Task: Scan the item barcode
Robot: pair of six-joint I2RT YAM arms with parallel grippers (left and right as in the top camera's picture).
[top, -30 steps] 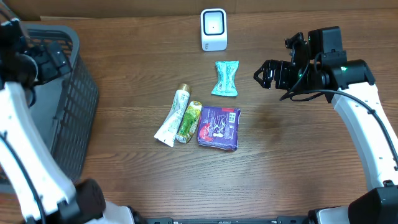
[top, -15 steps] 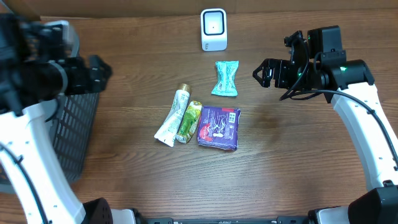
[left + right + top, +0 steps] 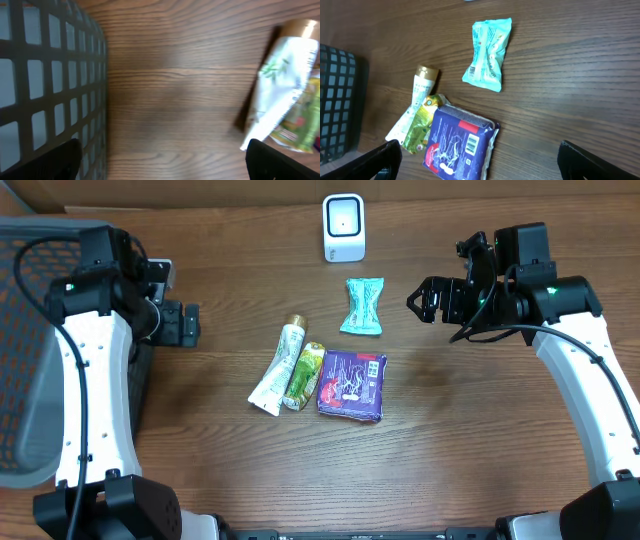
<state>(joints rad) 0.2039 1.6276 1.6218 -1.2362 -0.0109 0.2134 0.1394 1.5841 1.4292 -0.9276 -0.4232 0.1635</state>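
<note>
Likely item: teal crinkled plastic packet [image 3: 362, 306], flat on wooden table [image 3: 480, 450], straight ahead of right pincer [image 3: 420, 300], well below its tips. Its long axis runs crosswise to that pincer's reach, one end toward the small white boxy scanner [image 3: 343, 227]. Right arm clearly nearer; jaws spread wide, nothing held. Left pincer [image 3: 188, 326] also released & empty, beside grey mesh basket [image 3: 25, 380]. White tube w/ gold cap [image 3: 277, 368] lies ahead of it, well apart. Purple foil pack [image 3: 351, 384], barcode up, sits against green sachet [image 3: 303, 375].
</note>
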